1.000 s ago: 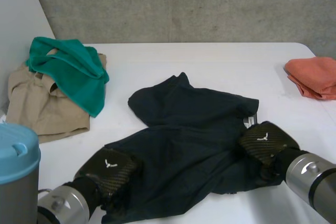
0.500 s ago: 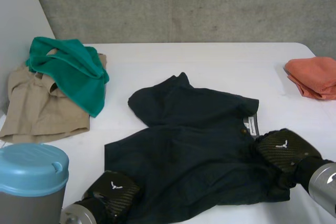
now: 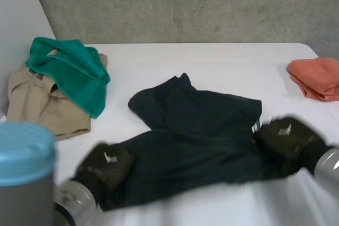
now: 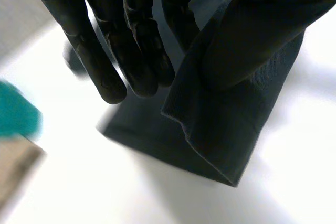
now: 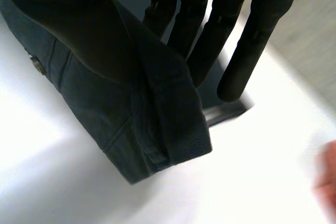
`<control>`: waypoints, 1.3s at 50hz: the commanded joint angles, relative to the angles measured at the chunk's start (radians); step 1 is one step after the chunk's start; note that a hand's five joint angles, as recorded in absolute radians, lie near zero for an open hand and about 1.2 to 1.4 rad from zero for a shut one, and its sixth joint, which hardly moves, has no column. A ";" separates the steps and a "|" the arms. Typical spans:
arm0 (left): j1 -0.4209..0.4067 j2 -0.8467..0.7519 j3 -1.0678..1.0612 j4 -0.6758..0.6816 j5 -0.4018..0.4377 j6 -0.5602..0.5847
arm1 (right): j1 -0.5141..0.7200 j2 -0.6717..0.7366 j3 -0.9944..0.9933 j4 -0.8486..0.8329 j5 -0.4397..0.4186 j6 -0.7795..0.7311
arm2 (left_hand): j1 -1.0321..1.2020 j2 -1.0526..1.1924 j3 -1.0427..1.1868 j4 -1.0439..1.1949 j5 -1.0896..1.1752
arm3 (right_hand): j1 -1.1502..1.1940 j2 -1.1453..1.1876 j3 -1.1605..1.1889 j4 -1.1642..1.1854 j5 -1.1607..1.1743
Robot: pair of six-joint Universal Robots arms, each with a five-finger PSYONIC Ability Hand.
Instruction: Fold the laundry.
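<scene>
Gripping the dark navy woven garment [image 3: 196, 125] at opposite near corners, the left hand [image 3: 103, 165] and right hand [image 3: 286, 136] each pinch cloth between thumb and fingers. The garment lies rumpled on the white table [image 3: 212, 62]; no fold is completed.

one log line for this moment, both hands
left hand: pinches dark navy cloth shorts, leg end | right hand: pinches waistband end

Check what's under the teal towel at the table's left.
The teal towel lies on a beige garment and covers that garment's far right part. Anything else beneath the towel is hidden.
</scene>
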 commanded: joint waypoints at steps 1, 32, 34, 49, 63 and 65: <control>0.006 0.271 0.220 -0.112 0.011 0.039 | -0.005 -0.154 -0.288 0.186 -0.012 -0.001 | 0.260 0.204 0.209 0.200 0.230 | 0.311 0.221 0.213 0.202 0.245; 0.240 -0.508 0.961 0.703 0.045 0.251 | 0.206 0.575 -0.923 -0.530 0.307 0.039 | 0.260 0.204 0.209 0.200 0.230 | 0.311 0.221 0.213 0.202 0.245; 0.248 -0.507 0.975 0.833 0.058 0.254 | 0.208 0.577 -0.936 -0.694 0.323 0.042 | 0.260 0.204 0.209 0.200 0.230 | 0.311 0.221 0.213 0.202 0.245; 0.214 -0.352 0.745 0.889 0.063 0.251 | 0.285 0.598 -0.920 -0.887 0.329 0.054 | 0.260 0.204 0.209 0.200 0.230 | 0.311 0.221 0.213 0.202 0.245; 0.146 -0.281 0.141 0.745 -0.063 0.259 | 0.279 0.738 -0.629 -0.687 0.252 0.037 | 0.260 0.204 0.209 0.200 0.230 | 0.311 0.221 0.213 0.202 0.245; 0.116 -0.280 0.087 0.678 -0.066 0.259 | 0.279 0.732 -0.569 -0.656 0.251 0.037 | 0.260 0.204 0.209 0.200 0.230 | 0.311 0.221 0.213 0.202 0.245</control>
